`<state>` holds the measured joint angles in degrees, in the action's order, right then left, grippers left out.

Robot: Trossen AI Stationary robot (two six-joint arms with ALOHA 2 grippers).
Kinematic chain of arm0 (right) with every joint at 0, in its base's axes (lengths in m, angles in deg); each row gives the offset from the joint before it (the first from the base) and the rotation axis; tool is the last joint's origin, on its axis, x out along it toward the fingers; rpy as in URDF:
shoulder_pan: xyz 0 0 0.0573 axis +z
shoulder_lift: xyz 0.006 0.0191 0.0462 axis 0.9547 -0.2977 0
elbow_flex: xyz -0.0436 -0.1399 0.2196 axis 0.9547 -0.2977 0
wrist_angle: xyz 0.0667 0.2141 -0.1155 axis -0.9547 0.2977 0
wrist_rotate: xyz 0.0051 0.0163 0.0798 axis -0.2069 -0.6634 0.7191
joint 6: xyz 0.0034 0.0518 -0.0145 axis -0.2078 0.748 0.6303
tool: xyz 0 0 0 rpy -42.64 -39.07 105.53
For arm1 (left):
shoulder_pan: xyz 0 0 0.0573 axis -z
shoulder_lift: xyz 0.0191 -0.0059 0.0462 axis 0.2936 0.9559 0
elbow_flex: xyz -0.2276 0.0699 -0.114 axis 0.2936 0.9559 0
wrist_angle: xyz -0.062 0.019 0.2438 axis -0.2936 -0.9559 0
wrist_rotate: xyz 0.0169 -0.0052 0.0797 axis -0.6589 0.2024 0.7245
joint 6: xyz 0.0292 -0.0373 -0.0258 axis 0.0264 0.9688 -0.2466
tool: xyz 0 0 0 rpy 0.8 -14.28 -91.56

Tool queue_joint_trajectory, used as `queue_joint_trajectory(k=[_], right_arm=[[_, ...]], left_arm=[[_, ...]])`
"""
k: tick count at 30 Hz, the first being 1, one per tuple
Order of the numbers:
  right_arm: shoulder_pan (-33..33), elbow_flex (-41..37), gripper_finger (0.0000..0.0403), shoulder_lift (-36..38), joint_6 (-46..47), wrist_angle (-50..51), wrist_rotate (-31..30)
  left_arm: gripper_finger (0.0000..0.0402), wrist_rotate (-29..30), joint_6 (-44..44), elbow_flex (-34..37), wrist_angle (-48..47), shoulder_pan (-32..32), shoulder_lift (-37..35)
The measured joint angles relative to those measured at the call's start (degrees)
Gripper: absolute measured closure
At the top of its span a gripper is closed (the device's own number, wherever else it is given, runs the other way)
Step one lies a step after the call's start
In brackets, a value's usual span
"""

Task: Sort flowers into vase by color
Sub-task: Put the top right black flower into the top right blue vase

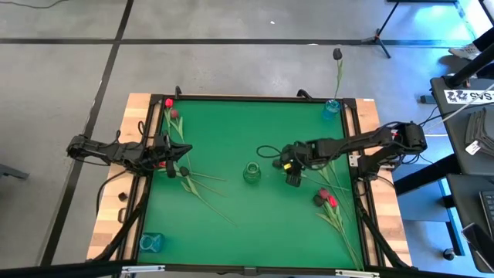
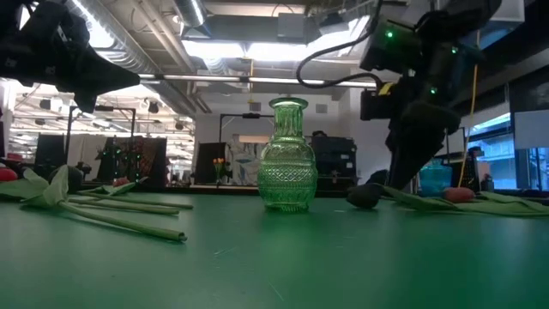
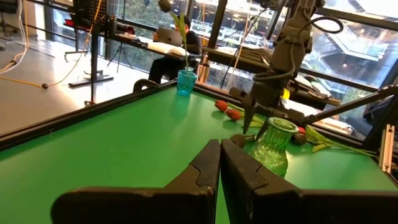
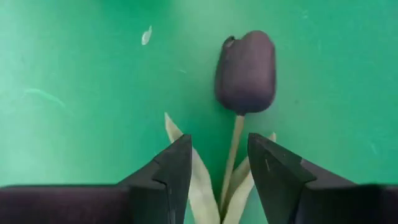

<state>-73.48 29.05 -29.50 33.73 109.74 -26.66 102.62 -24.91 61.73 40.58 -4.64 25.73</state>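
A black-headed flower (image 4: 244, 71) lies on the green table, its thin stem (image 4: 232, 155) running back between the fingers of my right gripper (image 4: 219, 163). That gripper is open and points steeply down just right of the green glass vase (image 1: 252, 171); its fingers stand on either side of the stem, apart from it. In the low view the black head (image 2: 367, 196) rests on the table below the gripper. My left gripper (image 3: 221, 167) is shut on nothing and held level at the table's left edge (image 1: 171, 158).
More flowers lie flat at the left (image 1: 185, 174) and at the near right (image 1: 328, 202). A blue vase (image 1: 332, 108) at the far right corner holds one black flower (image 1: 337, 54). Another blue vase (image 1: 150, 242) stands at the near left corner.
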Motion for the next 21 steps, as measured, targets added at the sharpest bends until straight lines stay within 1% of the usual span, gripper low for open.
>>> queue_joint_trajectory(k=[7, 12, 17, 21], right_arm=[[0.0, -2.53, 0.0244, 0.0, -0.12, -5.94, -4.15], [0.0, -4.01, 0.0244, 0.0, -0.09, -8.52, -3.7], [0.0, -5.79, 0.0244, 0.0, 0.26, -8.76, -5.1], [0.0, -6.41, 0.0244, -0.02, 1.36, -8.86, -4.66]], left_arm=[[0.0391, 0.0, -0.01, 0.02, 0.0, 0.01, 0.01], [0.0391, 0.0, 0.0, 0.0, -0.02, 0.0, 0.0], [0.0391, 0.0, 0.01, 0.0, -0.02, 0.01, -0.02], [0.0391, 0.0, 0.0, 0.02, -0.02, 0.01, 0.0]])
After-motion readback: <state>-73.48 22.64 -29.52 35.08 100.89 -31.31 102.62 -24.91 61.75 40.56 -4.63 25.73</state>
